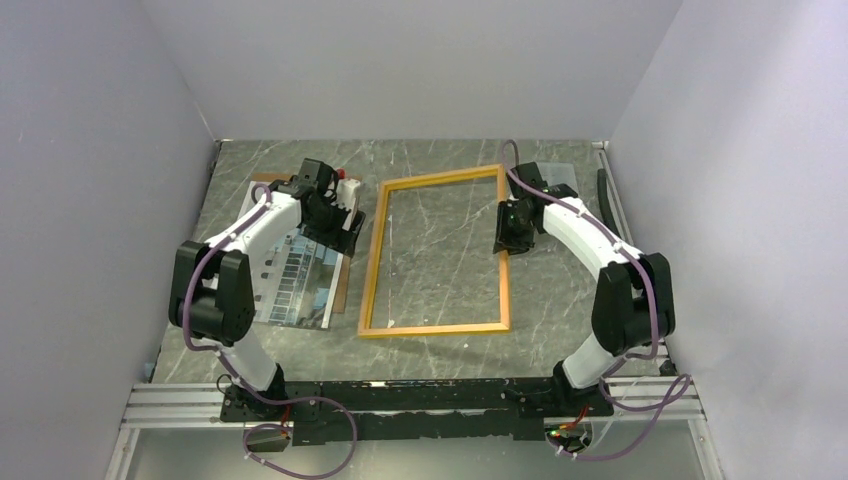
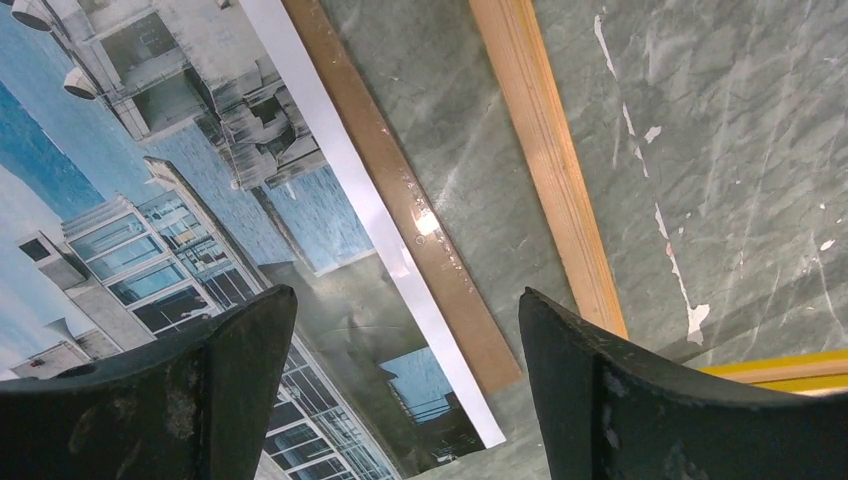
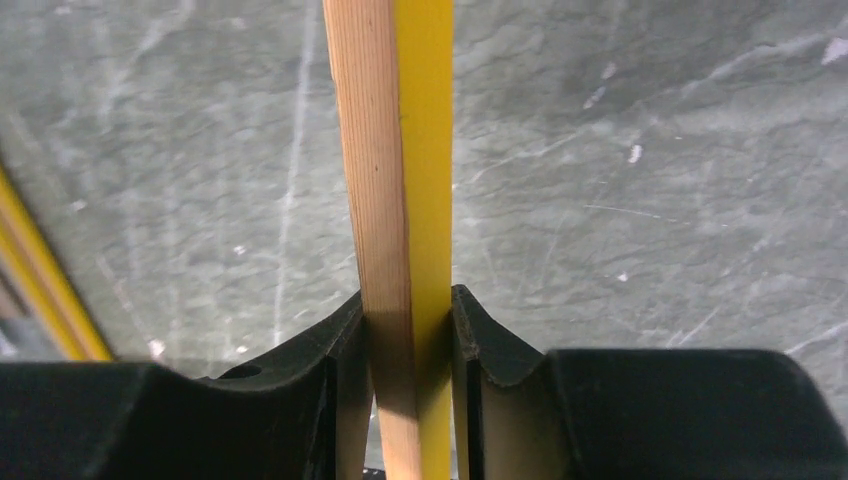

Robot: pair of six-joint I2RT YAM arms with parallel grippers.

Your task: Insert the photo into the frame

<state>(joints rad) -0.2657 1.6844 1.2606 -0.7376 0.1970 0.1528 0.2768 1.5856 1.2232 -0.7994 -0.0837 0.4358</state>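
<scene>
The left arm [image 1: 265,220] covers the far part of the photo [image 1: 296,280] in the view from above, so only its near part, with a building and blue sky, can be seen there. The photo lies face up on the tabletop [image 1: 440,155], to the left of the frame [image 1: 436,327] and apart from it. Under the photo is a brown board [image 2: 430,235], and only narrow strips of it show along the photo's right and far edges. The left claw [image 2: 405,310] hangs over the right edge with its fingers wide apart and nothing between them. The fingers do not touch the paper.

The frame lies in the middle of the tabletop, and the marble pattern shows through its opening. The right claw [image 3: 408,310] is closed on the frame's right bar, around the middle of its length. One finger presses on the wood-coloured face and the other on the yellow face. From above, the claw hides this place on the bar. That side is lifted from the tabletop.

Behind the right arm [image 1: 590,235], near the far wall, lies a pale object [image 1: 560,175]. It is half hidden and I cannot name it. A small white and red thing [image 1: 347,187] stands just behind the left claw, and it is also unclear.
</scene>
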